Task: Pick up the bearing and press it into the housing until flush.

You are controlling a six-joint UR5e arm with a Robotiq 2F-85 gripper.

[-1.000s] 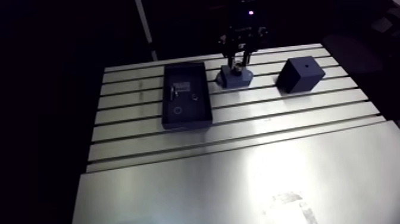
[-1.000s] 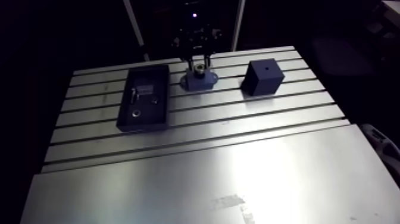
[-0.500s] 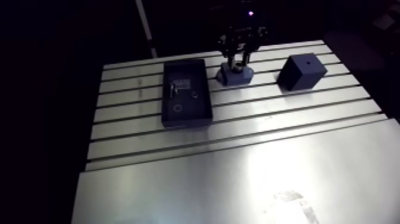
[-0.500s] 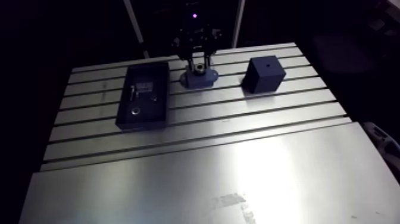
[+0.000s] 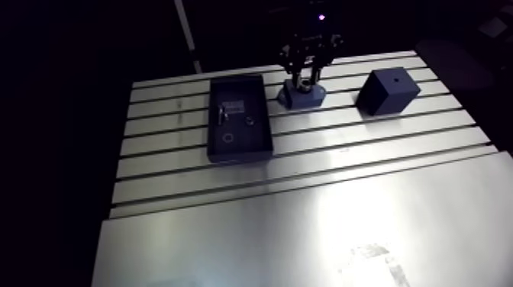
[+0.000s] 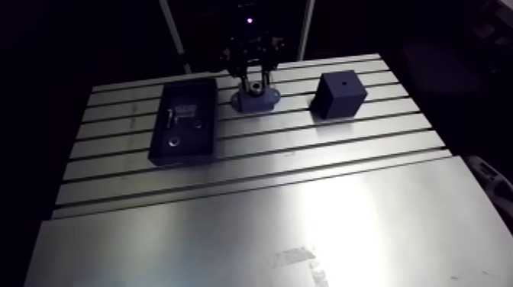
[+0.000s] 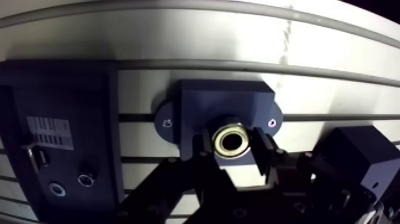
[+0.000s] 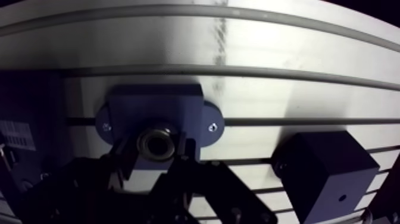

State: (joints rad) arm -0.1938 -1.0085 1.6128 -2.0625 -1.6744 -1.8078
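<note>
The dark blue housing (image 7: pixel 196 107), a flanged block with two screw holes, sits on the slotted table (image 7: pixel 178 36). The metal ring bearing (image 7: pixel 231 140) rests in the housing's centre bore. My gripper (image 7: pixel 232 142) stands straight over it, with one dark finger (image 7: pixel 205 146) tight against each side of the ring, so it is shut on the bearing. In the arm view the gripper (image 5: pixel 304 76) comes down onto the housing (image 5: pixel 302 98) at the table's far side.
A dark rectangular tray (image 5: pixel 211 126) holding small metal parts lies just left of the housing. A dark cube (image 5: pixel 388 90) with a hole in its top stands to the right. Bare plate (image 5: pixel 305 229) fills the near side.
The arm view has shifted slightly with the camera. The gripper stays over the housing with the bearing between its fingers; nothing else has moved.
</note>
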